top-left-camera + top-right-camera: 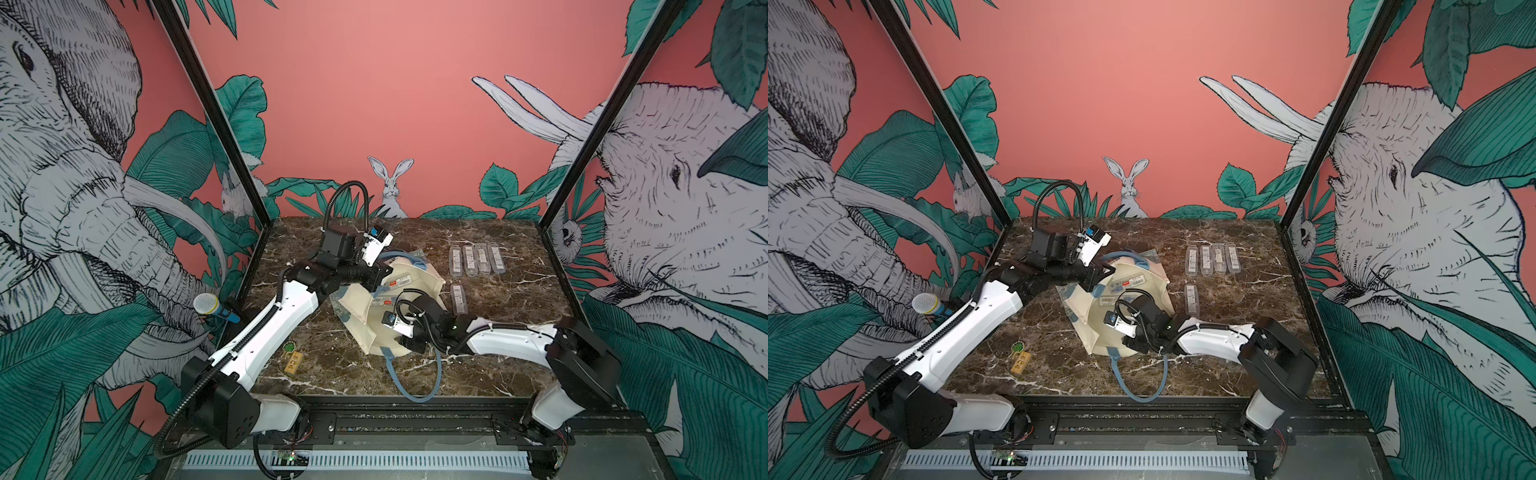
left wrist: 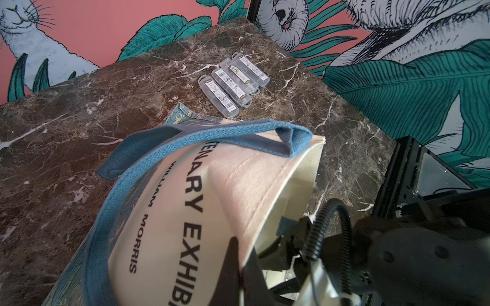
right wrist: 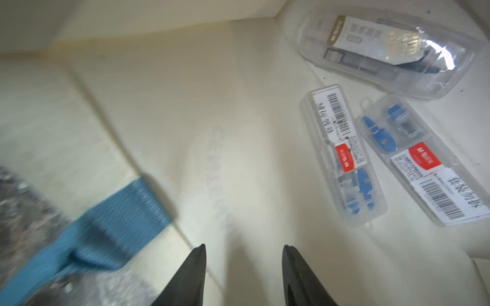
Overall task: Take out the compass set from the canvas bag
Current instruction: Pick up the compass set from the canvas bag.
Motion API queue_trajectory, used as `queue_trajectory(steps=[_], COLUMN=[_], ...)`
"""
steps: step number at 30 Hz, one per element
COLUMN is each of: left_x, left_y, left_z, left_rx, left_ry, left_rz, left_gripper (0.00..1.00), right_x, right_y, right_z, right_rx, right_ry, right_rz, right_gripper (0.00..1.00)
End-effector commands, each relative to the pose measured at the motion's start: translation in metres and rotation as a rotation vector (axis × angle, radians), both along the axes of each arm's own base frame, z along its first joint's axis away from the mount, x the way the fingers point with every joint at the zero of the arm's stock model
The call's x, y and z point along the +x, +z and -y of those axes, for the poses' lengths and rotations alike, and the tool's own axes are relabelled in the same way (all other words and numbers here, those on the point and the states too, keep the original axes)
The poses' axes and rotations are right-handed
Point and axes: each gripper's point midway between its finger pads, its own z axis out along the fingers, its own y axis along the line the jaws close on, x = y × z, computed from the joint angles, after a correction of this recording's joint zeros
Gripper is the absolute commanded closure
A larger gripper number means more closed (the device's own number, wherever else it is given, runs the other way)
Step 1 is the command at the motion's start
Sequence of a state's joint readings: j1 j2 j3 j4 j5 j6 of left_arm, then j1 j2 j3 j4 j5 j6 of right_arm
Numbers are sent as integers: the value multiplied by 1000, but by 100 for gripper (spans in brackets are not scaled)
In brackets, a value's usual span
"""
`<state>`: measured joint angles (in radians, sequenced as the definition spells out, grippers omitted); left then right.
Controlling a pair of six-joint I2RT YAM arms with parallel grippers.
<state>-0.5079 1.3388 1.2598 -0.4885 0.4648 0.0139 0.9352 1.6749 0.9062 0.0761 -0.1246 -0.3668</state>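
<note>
The cream canvas bag [image 1: 353, 309] [image 1: 1086, 320] lies on the marble table with its mouth towards the right arm. My left gripper [image 2: 243, 245] [image 1: 377, 275] is shut on the bag's upper rim beside the black lettering [image 2: 192, 209] and holds the mouth up. My right gripper [image 3: 244, 246] [image 1: 405, 343] is open inside the mouth, with only cream lining [image 3: 185, 106] between its fingers. Three clear cases lie deeper in the bag, off to one side of the fingers. Two are compass sets with blue parts and red labels [image 3: 342, 156] [image 3: 421, 169]. The third has a gold label [image 3: 384, 50].
Several clear cases lie in a row at the back right of the table [image 1: 478, 259] [image 2: 233, 79], and one more lies nearer [image 1: 459, 299]. A blue strap handle loops toward the front edge [image 1: 415, 374]. A small yellow tag [image 1: 293, 359] lies front left. A microphone [image 1: 210, 307] pokes in at the left edge.
</note>
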Motion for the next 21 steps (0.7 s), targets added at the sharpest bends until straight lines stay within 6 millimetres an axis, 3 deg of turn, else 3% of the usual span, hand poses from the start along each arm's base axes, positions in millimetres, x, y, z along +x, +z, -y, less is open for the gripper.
queue_trajectory(steps=[1, 11, 21], left_x=[-7, -11, -14], left_y=[13, 12, 11], left_z=[1, 2, 2], left_rx=[-36, -41, -42], left_ry=[-17, -33, -42], left_rz=[10, 7, 5], left_gripper=[100, 100, 100], right_x=[34, 76, 104], right_y=[18, -2, -21], right_z=[-24, -43, -37], right_rx=[81, 118, 185], right_ry=[-3, -65, -197], right_rz=[138, 120, -14], right_gripper=[46, 27, 11])
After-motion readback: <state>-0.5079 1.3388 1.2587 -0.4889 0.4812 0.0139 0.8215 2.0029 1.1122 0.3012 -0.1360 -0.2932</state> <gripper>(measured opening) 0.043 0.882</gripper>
